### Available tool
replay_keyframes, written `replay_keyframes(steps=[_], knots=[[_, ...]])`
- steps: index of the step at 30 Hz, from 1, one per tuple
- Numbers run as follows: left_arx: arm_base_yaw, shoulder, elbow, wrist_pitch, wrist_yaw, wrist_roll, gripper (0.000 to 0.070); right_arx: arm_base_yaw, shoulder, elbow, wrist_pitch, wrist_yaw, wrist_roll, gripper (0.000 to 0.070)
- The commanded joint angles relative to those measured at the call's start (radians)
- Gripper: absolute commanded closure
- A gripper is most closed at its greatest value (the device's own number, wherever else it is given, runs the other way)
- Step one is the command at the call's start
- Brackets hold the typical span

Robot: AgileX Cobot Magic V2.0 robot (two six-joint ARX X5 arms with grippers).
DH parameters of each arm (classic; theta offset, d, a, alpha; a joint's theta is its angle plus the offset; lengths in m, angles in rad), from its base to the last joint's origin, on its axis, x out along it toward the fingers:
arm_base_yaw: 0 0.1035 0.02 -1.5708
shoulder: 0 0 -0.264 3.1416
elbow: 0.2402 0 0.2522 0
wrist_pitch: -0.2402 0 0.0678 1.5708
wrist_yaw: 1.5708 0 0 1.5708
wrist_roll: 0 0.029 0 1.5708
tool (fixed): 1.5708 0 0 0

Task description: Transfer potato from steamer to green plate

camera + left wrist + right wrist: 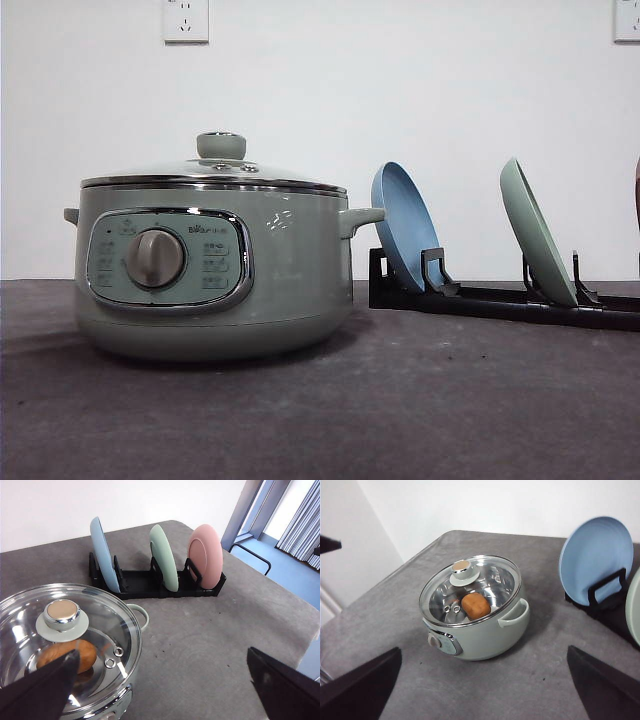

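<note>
Because the glass lid [470, 587] sits shut on the steamer [215, 270], the potato [475, 606] shows only through it, lying inside on the metal floor; from the front it is hidden. Right of the steamer, a black rack [150, 582] holds the blue plate [104, 554], the green plate [165, 557] and a pink plate [206, 555] on edge. Both pincers hang above the grey surface [400, 400], the left pincer [162, 680] and right pincer [482, 680] spread wide, pinching nothing.

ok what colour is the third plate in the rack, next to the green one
Pink. The pink plate stands upright beside the green plate, clearest in the left wrist view.
</note>
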Motion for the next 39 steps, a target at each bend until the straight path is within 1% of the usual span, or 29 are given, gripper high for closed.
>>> replay_keyframes(steps=[1,4,6,10,16,18,24,28,31,33,35,39], knots=[[-0.005,0.005,0.021,0.009,0.007,-0.002,0.0000,0.003,0.032,0.018,0.008,0.011,0.064,0.0022],[-0.005,0.005,0.021,0.008,0.007,-0.002,0.0000,0.003,0.087,0.021,0.010,0.013,0.081,0.0023],[-0.005,0.005,0.021,0.008,0.007,-0.002,0.0000,0.003,0.132,0.024,0.010,0.030,0.096,0.0023],[-0.005,0.006,0.021,0.008,0.007,-0.002,0.0000,0.003,0.265,0.034,0.027,0.045,0.108,0.0023],[-0.005,0.012,0.021,0.006,0.007,-0.002,0.0000,0.003,0.483,0.084,0.102,0.058,0.108,0.0024],[-0.004,0.017,0.021,0.000,0.007,-0.002,0.0000,0.003,0.559,0.120,0.130,0.079,0.108,0.0024],[-0.005,0.032,0.021,-0.026,0.007,-0.002,0.0000,0.003,0.769,0.261,0.186,0.189,0.099,0.0024],[-0.005,0.041,0.021,-0.030,0.007,-0.001,0.0000,0.002,0.911,0.369,0.210,0.199,0.098,0.0025],[-0.005,0.045,0.021,-0.029,0.007,0.000,0.0000,0.002,1.005,0.446,0.220,0.228,0.099,0.0027],[-0.005,0.045,0.021,-0.028,0.007,0.000,0.0000,0.002,1.062,0.495,0.222,0.247,0.099,0.0049],[-0.005,0.045,0.021,-0.028,0.007,0.000,0.0000,0.002,1.110,0.537,0.224,0.267,0.099,0.0053],[-0.005,0.045,0.021,-0.029,0.007,-0.002,0.0000,-0.001,1.179,0.593,0.229,0.306,0.100,0.0091]])
